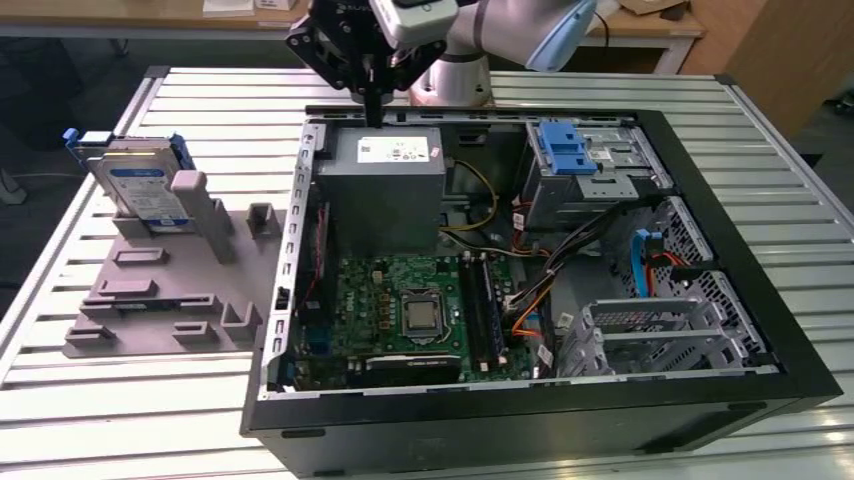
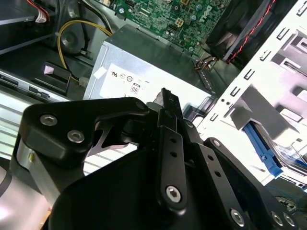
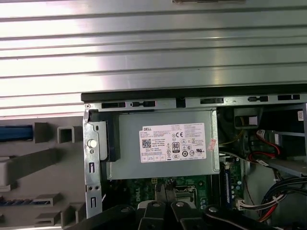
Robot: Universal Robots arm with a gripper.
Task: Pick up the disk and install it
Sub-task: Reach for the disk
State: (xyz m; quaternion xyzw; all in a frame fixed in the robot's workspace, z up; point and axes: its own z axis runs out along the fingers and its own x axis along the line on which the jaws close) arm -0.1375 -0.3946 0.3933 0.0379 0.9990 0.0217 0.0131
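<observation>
Above the far wall of the open computer case [image 1: 534,425], you have the gripper [image 1: 375,108] hanging with its fingers pointing straight down. It sits over the far end of the big grey box [image 1: 387,200] with the white sticker. The jaws look pressed together, and you are carrying nothing between them. Both wrist views show the same: the gripper [image 2: 165,96] shows up as one narrow dark bar over the grey box [image 2: 144,57] in the second wrist view. In the first wrist view the gripper [image 3: 164,187] lies just past the grey box [image 3: 129,163], over the green motherboard [image 3: 130,186].

Your disk [image 1: 140,185] is outside the case, on the exterior view's left. It stands upright on its edge in a slot of the grey fixture [image 1: 160,290], label facing out and its blue carrier framing it. The fixture lies flat on the slatted metal table [image 1: 134,420], just beside the case wall. The disk is well apart from the gripper and nothing touches it. In the first wrist view, a blue strip at the fixture's end looks like the disk [image 3: 17,132] seen from above.

Inside the case, the motherboard [image 1: 400,290] lies on the floor nearer the camera than the grey box. The silver metal cage [image 1: 601,180] with its blue latch [image 1: 567,150] sits in the far corner on the exterior view's right.
</observation>
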